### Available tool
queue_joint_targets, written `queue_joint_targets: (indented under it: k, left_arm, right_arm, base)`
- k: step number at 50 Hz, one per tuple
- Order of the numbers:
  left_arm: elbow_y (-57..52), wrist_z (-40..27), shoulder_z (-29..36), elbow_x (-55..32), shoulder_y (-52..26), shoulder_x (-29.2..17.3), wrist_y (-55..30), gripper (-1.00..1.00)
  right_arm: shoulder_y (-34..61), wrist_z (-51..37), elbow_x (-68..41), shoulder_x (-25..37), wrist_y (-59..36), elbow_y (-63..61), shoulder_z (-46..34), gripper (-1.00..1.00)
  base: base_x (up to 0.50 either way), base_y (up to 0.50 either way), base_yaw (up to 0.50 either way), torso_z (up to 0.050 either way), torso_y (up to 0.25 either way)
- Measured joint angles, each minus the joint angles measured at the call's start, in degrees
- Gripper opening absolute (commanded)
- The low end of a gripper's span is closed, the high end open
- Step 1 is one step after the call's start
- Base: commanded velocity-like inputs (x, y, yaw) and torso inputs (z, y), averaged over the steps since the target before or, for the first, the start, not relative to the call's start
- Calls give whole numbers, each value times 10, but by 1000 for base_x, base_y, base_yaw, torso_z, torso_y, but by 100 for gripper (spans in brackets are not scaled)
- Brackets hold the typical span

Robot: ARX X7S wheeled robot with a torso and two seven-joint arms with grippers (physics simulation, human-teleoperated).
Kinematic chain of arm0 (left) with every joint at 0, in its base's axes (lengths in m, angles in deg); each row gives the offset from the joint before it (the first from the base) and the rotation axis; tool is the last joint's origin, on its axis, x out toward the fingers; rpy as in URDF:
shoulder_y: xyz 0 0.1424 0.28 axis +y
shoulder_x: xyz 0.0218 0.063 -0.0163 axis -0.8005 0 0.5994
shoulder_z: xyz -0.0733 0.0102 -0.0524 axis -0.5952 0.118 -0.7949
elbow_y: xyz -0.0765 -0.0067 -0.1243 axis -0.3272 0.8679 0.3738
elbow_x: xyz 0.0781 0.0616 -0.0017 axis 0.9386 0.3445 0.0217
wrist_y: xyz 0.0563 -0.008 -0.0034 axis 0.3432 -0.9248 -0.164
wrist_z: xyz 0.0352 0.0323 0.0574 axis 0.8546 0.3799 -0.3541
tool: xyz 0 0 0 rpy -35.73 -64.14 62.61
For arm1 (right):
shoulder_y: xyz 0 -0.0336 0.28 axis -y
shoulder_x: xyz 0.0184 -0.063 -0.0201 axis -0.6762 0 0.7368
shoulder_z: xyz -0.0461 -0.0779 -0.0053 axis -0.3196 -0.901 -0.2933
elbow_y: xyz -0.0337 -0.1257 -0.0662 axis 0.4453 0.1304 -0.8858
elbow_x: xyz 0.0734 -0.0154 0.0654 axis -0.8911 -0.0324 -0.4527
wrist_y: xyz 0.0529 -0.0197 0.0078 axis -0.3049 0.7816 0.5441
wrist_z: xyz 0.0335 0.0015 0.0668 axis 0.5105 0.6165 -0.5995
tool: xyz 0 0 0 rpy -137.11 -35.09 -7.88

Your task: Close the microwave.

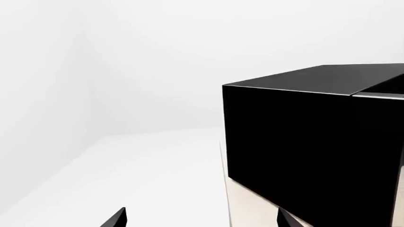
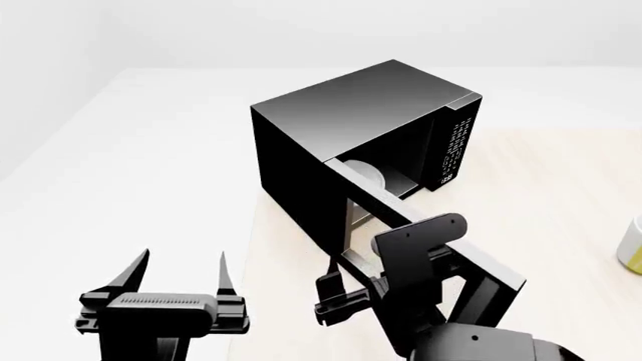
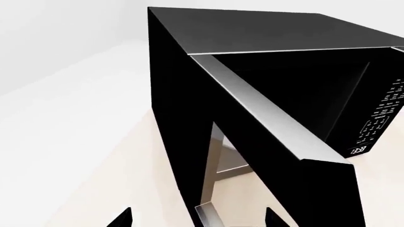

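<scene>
Standing at the far left part of a pale wooden table (image 2: 561, 203), the large black boxy microwave (image 2: 341, 128) has its windowed hinged door (image 2: 431, 241) swung wide open toward the robot. The door is hinged at the microwave's left front edge and juts out over the table. A white round plate (image 2: 366, 174) shows inside the cavity, and a white-marked button panel (image 2: 453, 150) sits on the right of the front face.

The right pincer (image 2: 331, 289) hangs just beside the door's outer face, near its free end; its two fingers are spread apart and hold nothing. In the right wrist view the door's silvery top edge (image 3: 265, 109) runs diagonally close ahead. Whether a finger already touches the door cannot be told.

The left pincer (image 2: 180, 274) hovers well to the left of the microwave, over the white floor, its fingers also parted and empty.

A yellow-green cup (image 2: 632, 248) peeks in at the table's right edge, well apart from everything.

To close the door well, the right arm probably should press flat on the outer face near the free end, far from the hinge, and sweep along the door's arc until it seats, pushing gently so the microwave does not slide.
</scene>
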Motion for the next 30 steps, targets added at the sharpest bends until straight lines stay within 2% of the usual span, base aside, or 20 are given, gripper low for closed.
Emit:
queue_joint_targets:
  k: [30]
  left_arm:
    - [3,-1,5,-3,-3,-3,2,100]
  right_arm:
    - [4,15,1,3,7,31,7,100]
  base:
    - [0,0,0,0,0]
